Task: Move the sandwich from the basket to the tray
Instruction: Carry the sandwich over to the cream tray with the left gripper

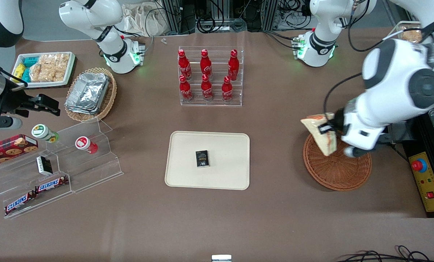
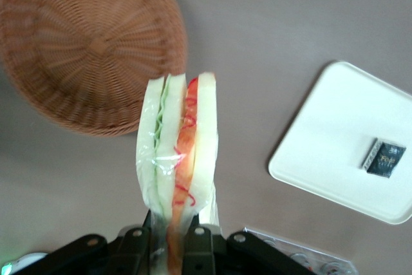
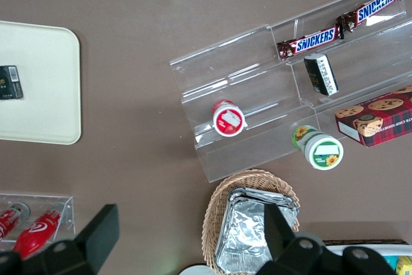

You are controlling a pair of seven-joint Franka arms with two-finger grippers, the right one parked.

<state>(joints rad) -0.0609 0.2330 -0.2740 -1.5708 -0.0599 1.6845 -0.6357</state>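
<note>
Sandwich (image 1: 320, 136): wrapped wedge, clamped between the fingers of the gripper (image 1: 329, 128), lifted above the basket (image 1: 337, 171) at the frame's right. Tray (image 1: 188, 174): centre frame, well apart, bearing a small black box (image 1: 202, 158). Bottle rack (image 1: 210, 76): above the tray, farther from the camera.

Front view: high, angled down over the whole surface (image 1: 275, 225), facing both arms.
Left wrist view: close, looking down past the tool (image 2: 172, 249) at basket (image 2: 84, 43) and tray (image 2: 335, 159).
Right wrist view: looking down on the clear snack shelves.
Shared: tray, small black box (image 1: 202, 159).
</note>
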